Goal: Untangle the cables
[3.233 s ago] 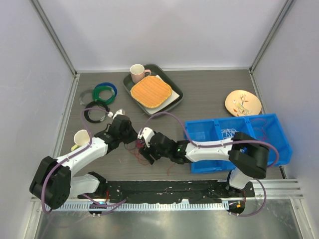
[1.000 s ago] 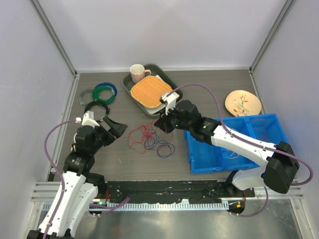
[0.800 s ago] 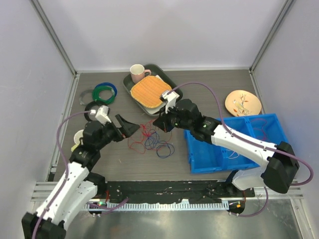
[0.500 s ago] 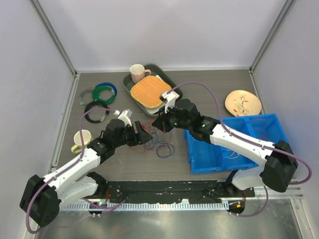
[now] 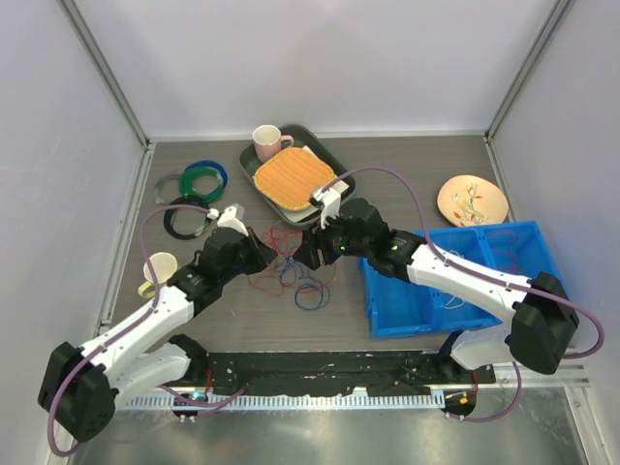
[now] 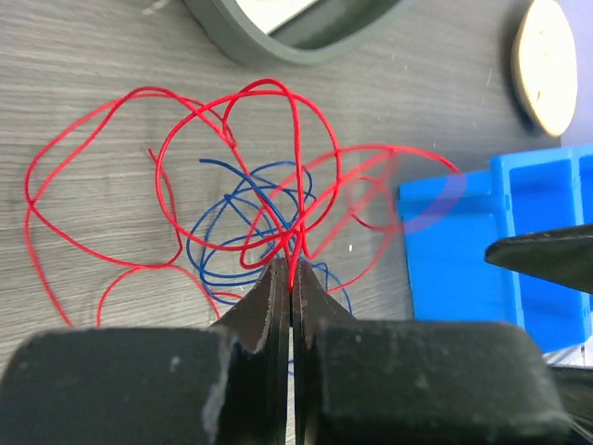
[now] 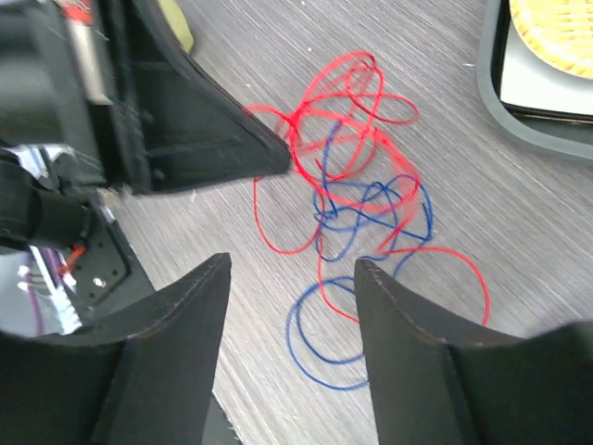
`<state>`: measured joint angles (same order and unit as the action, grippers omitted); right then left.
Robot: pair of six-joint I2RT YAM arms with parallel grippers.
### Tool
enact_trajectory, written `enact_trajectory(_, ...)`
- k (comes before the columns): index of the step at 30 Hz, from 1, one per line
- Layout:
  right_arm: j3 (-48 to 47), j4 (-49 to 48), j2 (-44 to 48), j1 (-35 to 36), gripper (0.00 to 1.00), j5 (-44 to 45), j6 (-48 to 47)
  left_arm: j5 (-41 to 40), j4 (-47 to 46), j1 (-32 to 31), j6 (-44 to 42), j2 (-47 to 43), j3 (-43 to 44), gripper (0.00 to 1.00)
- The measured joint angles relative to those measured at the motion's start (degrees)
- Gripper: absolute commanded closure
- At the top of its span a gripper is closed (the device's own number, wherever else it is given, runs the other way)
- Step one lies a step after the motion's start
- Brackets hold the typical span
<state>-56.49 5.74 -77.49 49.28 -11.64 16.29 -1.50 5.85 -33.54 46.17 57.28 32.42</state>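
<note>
**Left pincer has the red strand, right one's open over the pile**

So the left pincer [image 6: 290,269] is clamped fully shut, with a strand of the red cable [image 6: 296,167] pinched right at its tips. That strand runs straight up and away from the tips into the knot. The right pincer [image 7: 292,261] has its fingers spread about halfway with nothing between them, and it hangs above the mess.

Only part of the tangle lies loose on the worktop [image 5: 407,184] in the gap between the two pincers. From the right wrist view, the blue cable [image 7: 357,209] sits just below that pincer's fingers, with red loops crossing over it.

My guess on handling: this stuff looks super thin, floppy and basically weightless. It won't hold any shape, and pulling one end will probably drag the whole clump rather than slide it free. It could also slip out of a pinch easily.

If it were me, I'd have the open pincer pinch a blue loop that sticks out clear of the red, on its near side, not the crossing in the middle. Then pull the two colours apart slowly. Yank hard and the knot likely just tightens.
</note>
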Motion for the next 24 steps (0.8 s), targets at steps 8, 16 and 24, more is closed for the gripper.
enact_trajectory(8,4.61,0.07,3.45,0.00,0.30,0.20,-13.29,-9.92,6.69,0.00,1.84,-12.48,-0.96,1.00)
enact_trajectory(16,4.61,-3.10,-2.08,0.09,0.29,3.45,-17.75,-13.97,12.13,0.00,2.89,-17.33,-0.96,1.00)
enact_trajectory(24,2.25,-15.02,-14.25,0.09,0.30,3.63,-14.08,-13.70,12.90,0.00,2.91,-16.79,-0.96,1.00)
